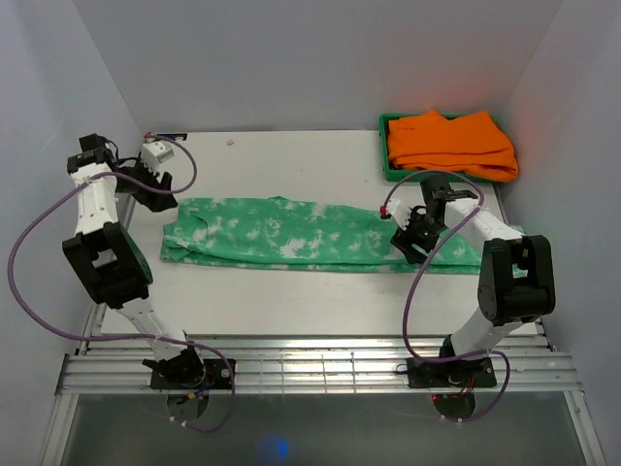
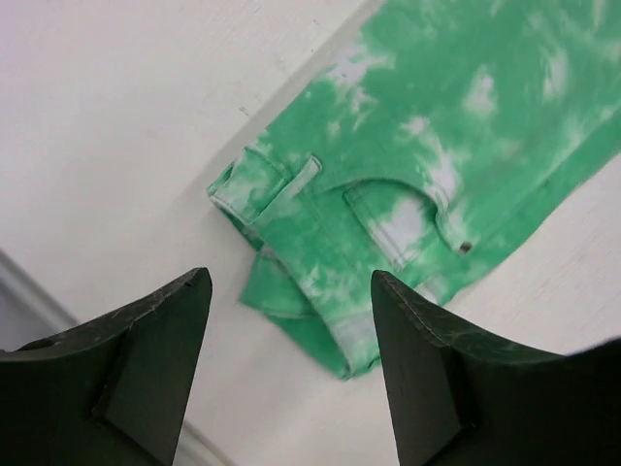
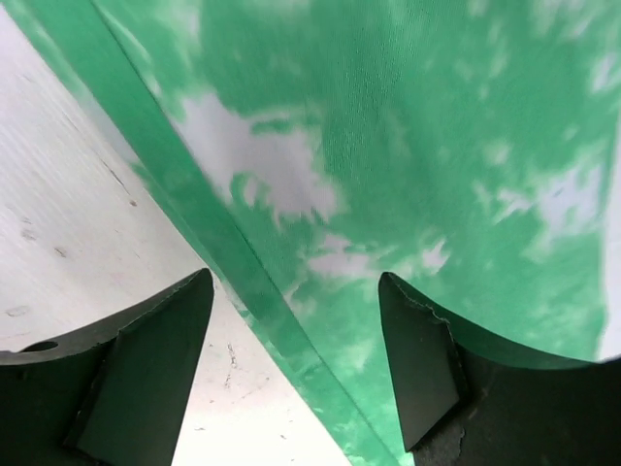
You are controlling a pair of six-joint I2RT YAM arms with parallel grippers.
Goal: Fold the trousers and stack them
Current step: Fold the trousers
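The trousers (image 1: 291, 235) lie flat on the table (image 1: 272, 301), forming one long band along the 9-to-3 o'clock line across the table's centre; the waist end points to 9 o'clock and the leg end to 3 o'clock, reaching close to the table's right edge. The left gripper (image 1: 158, 191) is positioned at about 10 o'clock of the table, just beside the waist end; in the left wrist view its fingers (image 2: 146, 369) stand spread apart with nothing between them, and the waist end lies beyond the tips, showing a belt loop (image 2: 286, 189), a front pocket (image 2: 403, 218) and a small rivet (image 2: 466, 248). The right gripper (image 1: 412, 241) is positioned at about 3 o'clock, over the leg portion of the band; in the right wrist view its fingers (image 3: 427, 369) are likewise parted and hold nothing; one finger is over bare table, the other over green cloth, so that the long edge of the leg runs through the gap; whether the tips touch the cloth cannot be told. A green bin (image 1: 385, 173) stands in the far right corner, at about 1 o'clock, well apart from the waist end; it holds folded orange garments (image 1: 451, 144), which overhang its right rim.
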